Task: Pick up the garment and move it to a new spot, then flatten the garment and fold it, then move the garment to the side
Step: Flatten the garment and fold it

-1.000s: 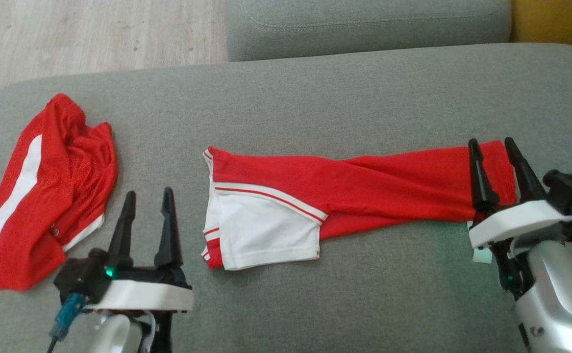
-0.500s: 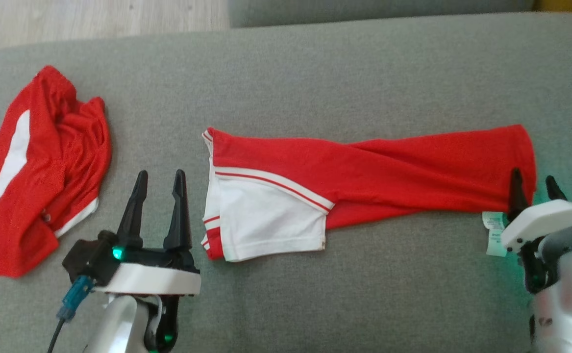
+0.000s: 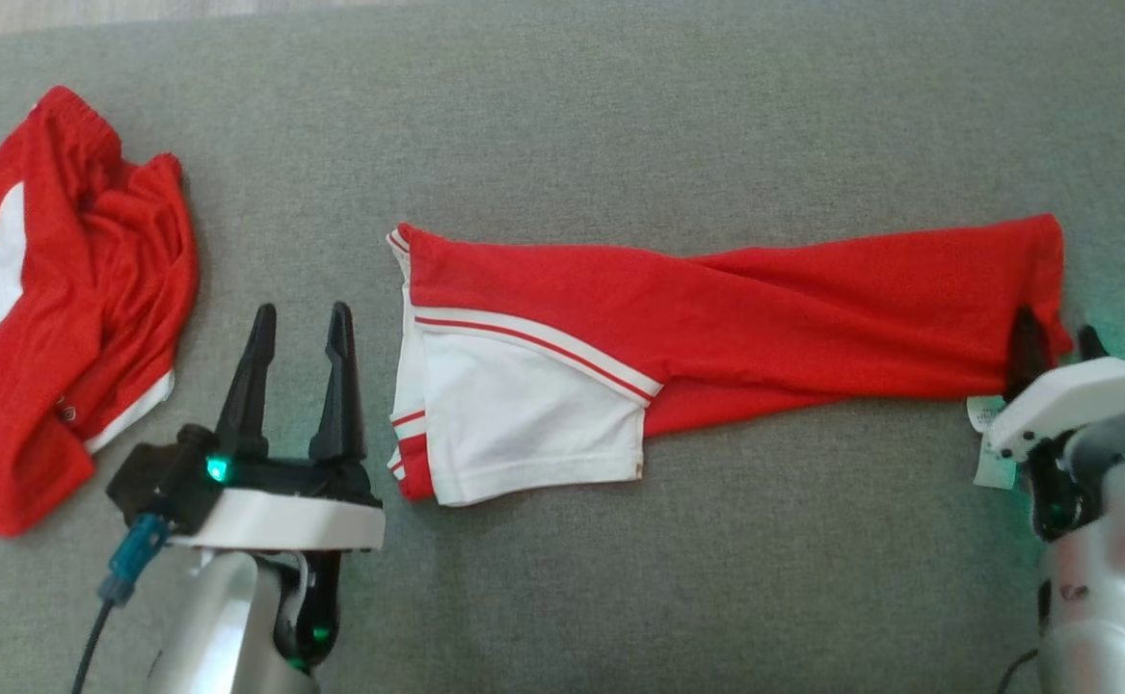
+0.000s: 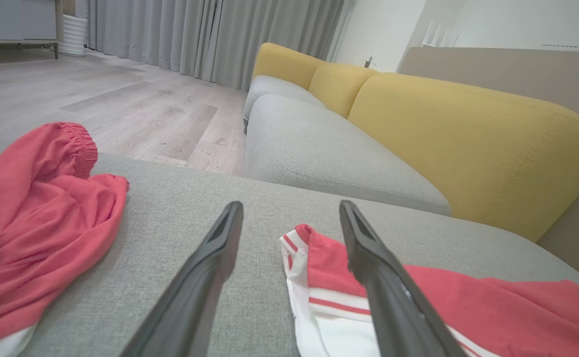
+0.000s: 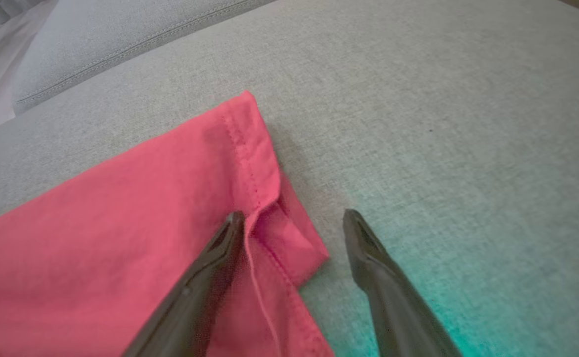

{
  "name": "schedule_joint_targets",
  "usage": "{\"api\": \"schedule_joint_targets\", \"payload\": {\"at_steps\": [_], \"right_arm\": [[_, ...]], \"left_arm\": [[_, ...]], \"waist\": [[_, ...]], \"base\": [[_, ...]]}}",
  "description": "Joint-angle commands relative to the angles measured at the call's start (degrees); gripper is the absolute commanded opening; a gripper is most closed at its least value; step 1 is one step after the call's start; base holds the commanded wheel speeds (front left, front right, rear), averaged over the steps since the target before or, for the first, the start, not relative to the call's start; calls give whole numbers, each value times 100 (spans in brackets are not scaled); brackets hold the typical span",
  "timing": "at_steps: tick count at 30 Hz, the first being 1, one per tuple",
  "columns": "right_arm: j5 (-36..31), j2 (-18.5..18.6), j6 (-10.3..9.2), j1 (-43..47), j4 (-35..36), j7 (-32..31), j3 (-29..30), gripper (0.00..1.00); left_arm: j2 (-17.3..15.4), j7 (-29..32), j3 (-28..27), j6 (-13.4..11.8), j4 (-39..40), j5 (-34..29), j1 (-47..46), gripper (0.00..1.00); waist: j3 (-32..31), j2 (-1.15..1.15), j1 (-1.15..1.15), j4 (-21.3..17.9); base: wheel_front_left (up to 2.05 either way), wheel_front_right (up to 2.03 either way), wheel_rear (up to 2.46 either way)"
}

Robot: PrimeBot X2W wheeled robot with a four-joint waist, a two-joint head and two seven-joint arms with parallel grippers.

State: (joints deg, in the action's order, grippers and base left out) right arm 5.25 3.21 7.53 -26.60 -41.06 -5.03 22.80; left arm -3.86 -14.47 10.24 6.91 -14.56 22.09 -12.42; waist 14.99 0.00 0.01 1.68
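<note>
The left gripper (image 3: 301, 309) and right gripper (image 3: 1056, 325) each have two long, black, tapering fingers (image 4: 205, 282) on a black base, backed by a flat white plate (image 3: 282, 525) and a rounded silver-grey forearm (image 3: 1116, 588). A small green light (image 3: 217, 469) glows on the left base. At 8 o'clock from it, a blue connector (image 3: 133, 557) feeds a thin dark cable (image 3: 88, 651).

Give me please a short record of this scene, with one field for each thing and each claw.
surface: grey sofa
garment: red and white, a long flat strip at the centre
label: white, by the garment's right end
shorts: red, crumpled, at the left, apart
left claw: open, empty, beside the garment's left end
right claw: open, one finger over the right corner, one over the sofa
</note>
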Motion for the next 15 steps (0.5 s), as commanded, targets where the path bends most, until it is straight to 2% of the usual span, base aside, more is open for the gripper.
{"api": "schedule_joint_targets", "payload": {"at_steps": [1, 6, 7, 8, 15], "right_arm": [[65, -32, -4, -124, 68, 29, -232, 100], [244, -33, -4, -134, 32, -32, -473, 100], [273, -33, -4, -132, 33, -59, -495, 57], [289, -33, -4, -128, 44, -77, -506, 0], [344, -29, -4, -197, 360, -185, -245, 0]], "left_arm": [[-28, -52, -248, 23, 157, -42, -213, 100], [-7, -52, -346, 39, 159, -57, -295, 100], [-3, -52, -358, 41, 160, -58, -308, 100], [1, -52, -373, 43, 163, -62, -319, 100], [21, -52, -458, 53, 179, -86, -332, 100]], "waist": [[20, 0, -1, -15], [59, 0, -1, -29], [62, 0, -1, -27], [64, 0, -1, -25], [63, 0, -1, -13]], "base": [[0, 0, 0], [0, 0, 0], [0, 0, 0], [0, 0, 0], [0, 0, 0]]}}
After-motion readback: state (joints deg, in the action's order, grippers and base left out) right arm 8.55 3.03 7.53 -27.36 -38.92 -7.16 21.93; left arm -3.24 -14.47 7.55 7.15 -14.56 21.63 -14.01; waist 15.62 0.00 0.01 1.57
